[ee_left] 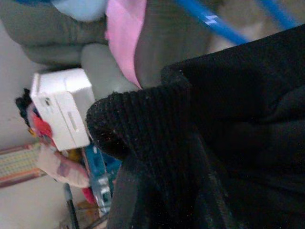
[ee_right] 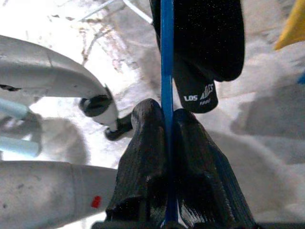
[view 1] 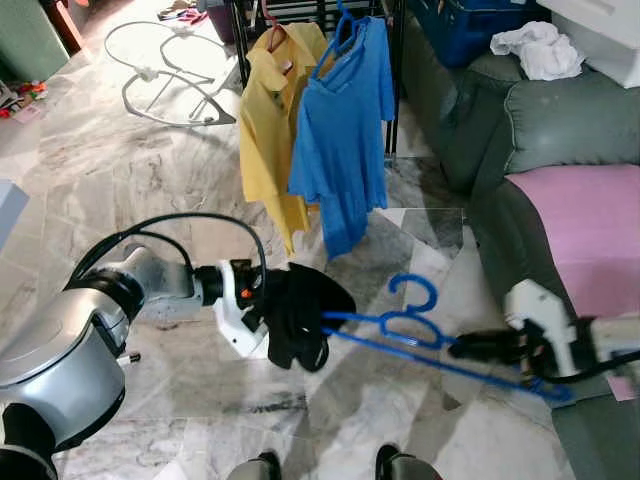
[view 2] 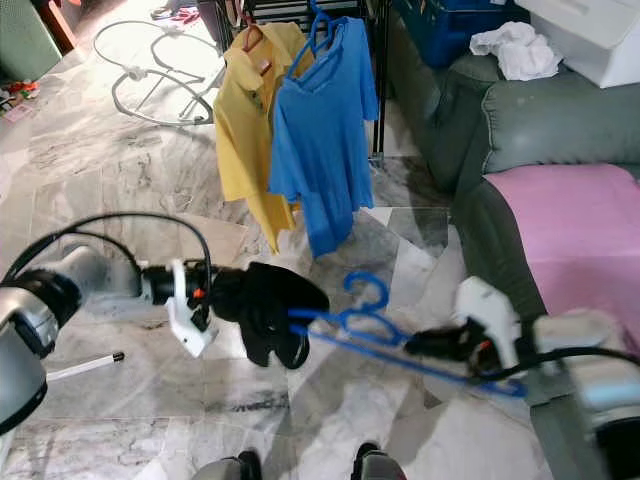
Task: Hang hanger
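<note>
Head view: the right gripper [view 1: 470, 347] clenches a blue hanger [view 1: 420, 330] above open marble floor [view 1: 130, 190], short of the clothes rack [view 1: 320, 20]. Left wrist view: black garment [ee_left: 228, 143] hides the left gripper's fingers; grip unclear. Right wrist view: fingers [ee_right: 147, 162] pinch the hanger's bar.

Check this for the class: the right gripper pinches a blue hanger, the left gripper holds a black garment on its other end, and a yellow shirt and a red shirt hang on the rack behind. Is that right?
One detail is wrong. In the left eye view, the shirt beside the yellow shirt is a blue shirt, not red. The rest stands: the right gripper pinches the blue hanger, and the left gripper holds the black garment.
</note>
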### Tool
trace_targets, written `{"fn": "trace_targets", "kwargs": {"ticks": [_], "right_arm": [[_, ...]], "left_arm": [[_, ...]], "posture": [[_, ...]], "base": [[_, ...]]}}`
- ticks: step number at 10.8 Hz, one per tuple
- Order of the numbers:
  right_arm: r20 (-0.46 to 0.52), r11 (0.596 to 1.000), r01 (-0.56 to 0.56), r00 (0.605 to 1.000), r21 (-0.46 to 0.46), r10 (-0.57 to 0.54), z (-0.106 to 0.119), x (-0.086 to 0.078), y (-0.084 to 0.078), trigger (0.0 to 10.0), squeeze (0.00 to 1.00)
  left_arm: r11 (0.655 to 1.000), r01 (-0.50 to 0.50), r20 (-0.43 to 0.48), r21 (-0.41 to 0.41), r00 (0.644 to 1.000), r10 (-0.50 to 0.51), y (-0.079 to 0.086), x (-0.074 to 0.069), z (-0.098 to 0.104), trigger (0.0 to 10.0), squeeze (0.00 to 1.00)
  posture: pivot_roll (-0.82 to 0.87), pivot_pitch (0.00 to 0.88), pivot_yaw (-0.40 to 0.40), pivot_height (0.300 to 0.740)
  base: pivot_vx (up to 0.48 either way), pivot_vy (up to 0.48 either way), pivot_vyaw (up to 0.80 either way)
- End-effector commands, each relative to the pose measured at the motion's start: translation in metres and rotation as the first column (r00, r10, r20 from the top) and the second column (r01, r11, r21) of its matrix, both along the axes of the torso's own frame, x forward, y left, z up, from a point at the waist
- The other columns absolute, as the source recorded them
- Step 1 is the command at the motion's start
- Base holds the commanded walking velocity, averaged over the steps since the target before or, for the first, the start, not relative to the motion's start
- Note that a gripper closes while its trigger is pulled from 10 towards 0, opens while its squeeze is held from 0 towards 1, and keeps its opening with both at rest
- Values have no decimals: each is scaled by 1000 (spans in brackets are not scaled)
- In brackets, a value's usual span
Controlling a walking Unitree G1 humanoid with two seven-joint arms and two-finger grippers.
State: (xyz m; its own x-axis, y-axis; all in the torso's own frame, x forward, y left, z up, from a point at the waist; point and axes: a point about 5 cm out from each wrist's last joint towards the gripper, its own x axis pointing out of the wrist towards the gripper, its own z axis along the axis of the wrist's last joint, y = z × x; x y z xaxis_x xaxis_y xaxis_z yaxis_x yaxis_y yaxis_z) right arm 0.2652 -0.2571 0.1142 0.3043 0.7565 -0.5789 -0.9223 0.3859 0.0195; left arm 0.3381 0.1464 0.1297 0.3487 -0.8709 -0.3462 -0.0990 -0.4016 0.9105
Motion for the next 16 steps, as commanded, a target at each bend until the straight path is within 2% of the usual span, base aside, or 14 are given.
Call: {"fn": "trace_targets", "kwargs": {"ticks": [1,4,5,6,7,8,9,10,11,12,13,14,15,16], "right_arm": [[-37,1000,-7,999,4,7,-12,-3,5,10000,0],[-57,978,207,977,39,-205,-54,6,22,10000,0],[-51,924,377,926,60,-374,-69,14,25,10000,0],[-46,872,485,875,65,-483,-73,20,22,10000,0],[-27,809,582,813,75,-582,-73,26,17,10000,0],[20,764,639,766,90,-643,-66,35,13,10000,0],[65,685,713,684,149,-726,-54,48,8,10000,0],[88,548,795,546,258,-833,-33,65,1,10000,0],[62,421,814,434,399,-899,-8,82,-1,10000,0],[1,297,784,354,545,-935,20,99,5,10000,0],[-10,267,731,351,627,-936,40,109,16,10000,0],[-26,248,653,380,716,-924,65,120,36,10000,0],[-72,212,566,437,797,-896,89,129,60,10000,0],[-92,209,519,496,829,-864,101,132,77,10000,0]], "left_arm": [[998,37,12,-55,999,-37,-5,1,12,10000,0],[968,117,-5,-223,993,-121,-20,-5,30,10000,0],[947,125,-11,-296,991,-134,-19,-8,40,10000,0],[939,111,-18,-327,992,-123,-14,-11,43,10000,0],[939,81,-34,-335,995,-98,-7,-12,42,10000,0],[944,25,-58,-330,997,-47,1,-12,33,10000,0],[943,-27,-91,-331,996,-4,8,-15,22,10000,0],[934,-72,-153,-350,988,19,8,-23,7,10000,0],[909,-136,-256,-393,966,34,-1,-33,-14,10000,0],[862,-268,-422,-430,904,70,-16,-43,-40,10000,0],[835,-344,-512,-429,854,89,-25,-50,-55,10000,0],[810,-416,-589,-415,801,109,-38,-57,-71,10000,0],[797,-461,-648,-391,752,117,-53,-65,-83,10000,0],[779,-498,-694,-380,711,116,-64,-69,-90,10000,0]], "posture": [[-165,214,97,740],[-138,215,93,740],[-129,216,92,740],[-120,218,93,740],[-116,218,93,740],[-114,218,94,740],[-118,218,94,740],[-122,217,95,740],[-131,215,97,740],[-137,211,97,740],[-143,208,94,740],[-147,206,90,740],[-146,201,83,740],[-147,199,75,740]], "base": [[0,0,0],[0,0,0],[0,0,0],[0,0,0],[0,0,0],[0,0,0],[0,0,0],[0,0,0],[0,0,0],[0,0,0],[0,0,0],[0,0,0],[0,0,0],[0,0,0]]}}
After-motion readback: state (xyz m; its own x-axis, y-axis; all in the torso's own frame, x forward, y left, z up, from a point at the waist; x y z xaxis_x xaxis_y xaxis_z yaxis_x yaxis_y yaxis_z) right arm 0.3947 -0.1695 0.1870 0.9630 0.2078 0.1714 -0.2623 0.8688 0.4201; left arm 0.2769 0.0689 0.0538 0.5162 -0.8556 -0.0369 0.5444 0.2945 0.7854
